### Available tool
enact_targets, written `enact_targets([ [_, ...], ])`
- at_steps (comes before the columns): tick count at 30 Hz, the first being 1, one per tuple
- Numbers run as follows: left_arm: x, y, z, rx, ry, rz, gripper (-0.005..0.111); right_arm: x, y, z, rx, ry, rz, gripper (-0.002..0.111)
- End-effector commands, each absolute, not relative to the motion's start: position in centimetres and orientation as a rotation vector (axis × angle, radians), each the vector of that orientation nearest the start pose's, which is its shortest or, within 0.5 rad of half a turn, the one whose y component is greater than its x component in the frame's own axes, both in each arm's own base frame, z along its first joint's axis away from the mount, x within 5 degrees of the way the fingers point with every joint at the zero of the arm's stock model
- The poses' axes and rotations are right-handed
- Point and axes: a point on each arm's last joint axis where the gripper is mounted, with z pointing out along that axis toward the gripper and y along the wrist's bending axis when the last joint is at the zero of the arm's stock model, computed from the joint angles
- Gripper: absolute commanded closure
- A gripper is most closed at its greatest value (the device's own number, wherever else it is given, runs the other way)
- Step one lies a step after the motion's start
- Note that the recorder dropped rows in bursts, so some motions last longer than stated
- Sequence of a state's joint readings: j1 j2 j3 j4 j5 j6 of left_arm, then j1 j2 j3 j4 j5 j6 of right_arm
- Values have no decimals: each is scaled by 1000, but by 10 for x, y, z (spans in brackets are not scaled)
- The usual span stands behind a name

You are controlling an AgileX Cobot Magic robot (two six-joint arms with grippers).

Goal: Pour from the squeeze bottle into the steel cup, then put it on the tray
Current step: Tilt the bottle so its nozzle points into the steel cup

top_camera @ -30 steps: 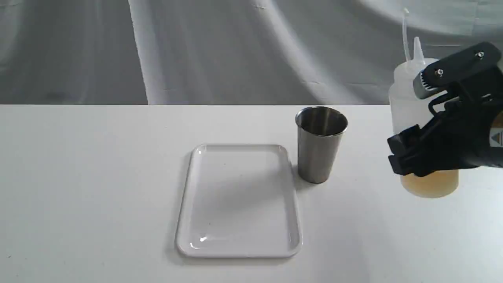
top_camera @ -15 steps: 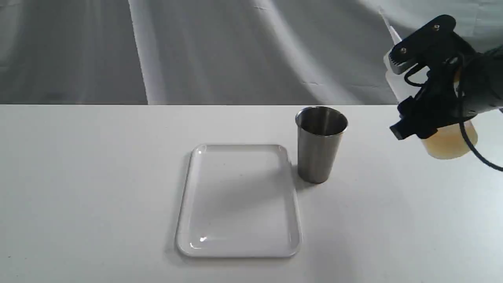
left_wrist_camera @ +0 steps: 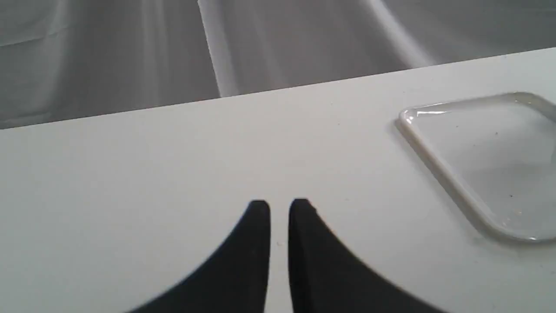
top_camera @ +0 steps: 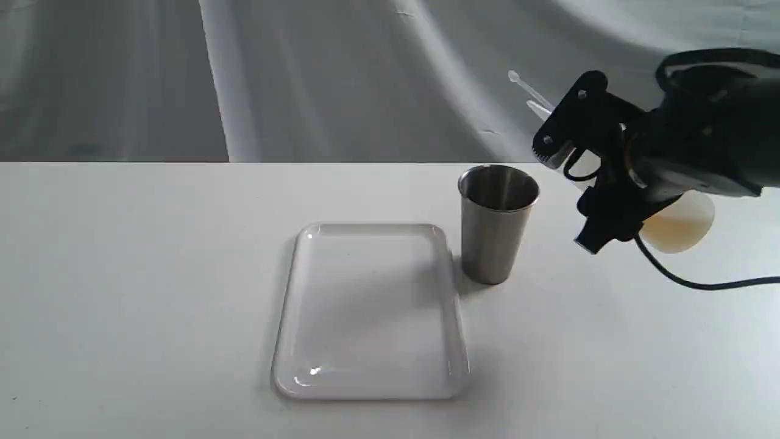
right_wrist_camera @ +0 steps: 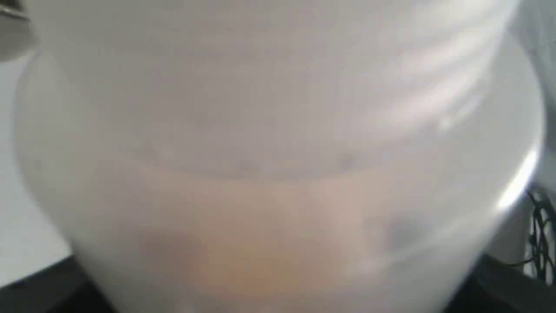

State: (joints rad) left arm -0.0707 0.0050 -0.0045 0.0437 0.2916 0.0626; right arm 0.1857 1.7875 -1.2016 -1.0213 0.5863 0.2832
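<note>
The right gripper (top_camera: 567, 195) clamps the squeeze bottle (top_camera: 679, 222) in mid-air, tilted with its nozzle slanting upward, just right of the steel cup (top_camera: 496, 225) standing beside the tray (top_camera: 365, 395). The left gripper (left_wrist_camera: 279, 208), nearly closed and empty, hovers over the table (left_wrist_camera: 130, 174).

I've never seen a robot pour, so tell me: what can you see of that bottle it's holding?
The bottle is a translucent whitish plastic cylinder with amber liquid pooled near its base. A thin nozzle and a tethered cap stick out of its top. The right gripper clamps its body and holds it in the air, clear of the table. It is tilted toward the cup, nozzle slanting upward. Nothing is pouring out.
</note>
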Motion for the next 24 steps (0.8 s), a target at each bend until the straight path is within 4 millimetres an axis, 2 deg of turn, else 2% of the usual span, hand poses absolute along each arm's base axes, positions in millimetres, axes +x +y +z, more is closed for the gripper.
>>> enact_targets([
  [1, 55, -3, 187, 147, 1762, 32, 98, 388, 29, 237, -745, 2245, -890, 67],
  [17, 55, -3, 187, 147, 1762, 32, 98, 393, 25, 244, -828, 2129, -1050, 67],
  [24, 55, -3, 187, 147, 1762, 32, 98, 392, 22, 242, -821, 2143, -1101, 67],
])
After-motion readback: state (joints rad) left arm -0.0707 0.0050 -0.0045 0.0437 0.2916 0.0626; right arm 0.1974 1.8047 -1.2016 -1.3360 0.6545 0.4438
